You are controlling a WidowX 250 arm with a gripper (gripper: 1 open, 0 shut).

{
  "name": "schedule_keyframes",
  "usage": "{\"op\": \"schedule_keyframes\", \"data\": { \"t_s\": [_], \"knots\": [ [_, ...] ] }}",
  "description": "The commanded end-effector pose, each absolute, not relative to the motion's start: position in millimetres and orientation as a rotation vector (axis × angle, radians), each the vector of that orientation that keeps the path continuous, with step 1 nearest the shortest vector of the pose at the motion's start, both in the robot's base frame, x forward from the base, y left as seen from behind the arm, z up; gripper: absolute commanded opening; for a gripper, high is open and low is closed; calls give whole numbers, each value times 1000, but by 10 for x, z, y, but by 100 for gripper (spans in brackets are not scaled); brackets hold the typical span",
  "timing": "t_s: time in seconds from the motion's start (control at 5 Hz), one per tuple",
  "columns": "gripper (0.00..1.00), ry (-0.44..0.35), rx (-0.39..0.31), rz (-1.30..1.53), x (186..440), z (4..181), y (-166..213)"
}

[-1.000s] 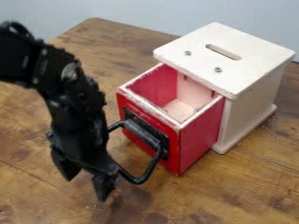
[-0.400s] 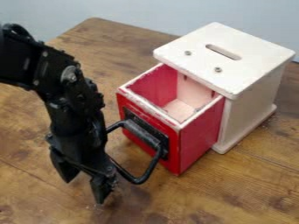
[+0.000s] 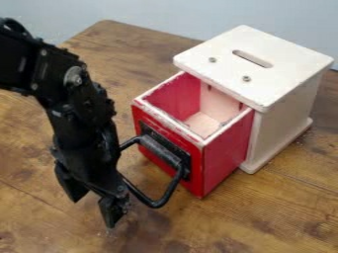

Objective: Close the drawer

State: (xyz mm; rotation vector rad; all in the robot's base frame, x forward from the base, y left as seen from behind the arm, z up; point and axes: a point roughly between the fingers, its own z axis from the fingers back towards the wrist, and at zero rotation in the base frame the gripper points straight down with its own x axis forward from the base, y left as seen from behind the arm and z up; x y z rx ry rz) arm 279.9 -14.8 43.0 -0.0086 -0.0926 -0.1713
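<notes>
The red drawer (image 3: 218, 148) stands pulled out of the pale wooden box (image 3: 264, 74), its pinkish inside showing. A black front plate carries a large black loop handle (image 3: 158, 178) that sticks out toward the lower left. My black gripper (image 3: 90, 198) points down at the table just left of the handle, open, with one finger (image 3: 115, 210) close beside the loop's outer end and the other finger (image 3: 66, 184) further left. Nothing sits between the fingers.
The wooden table (image 3: 264, 212) runs in all directions, with its far edge at the upper left. The black arm (image 3: 46, 79) comes in from the left edge of the view.
The gripper has shifted very slightly to the left, away from the handle; the drawer has not moved.
</notes>
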Motion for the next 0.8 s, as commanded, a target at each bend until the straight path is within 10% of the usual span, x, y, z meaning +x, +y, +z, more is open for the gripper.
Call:
{"op": "schedule_keyframes", "data": {
  "t_s": [0.0, 0.6],
  "knots": [
    [100, -158, -8, -182, 2800, 572, -140],
    [100, -142, -9, -181, 2848, 456, -239]
  ]
}}
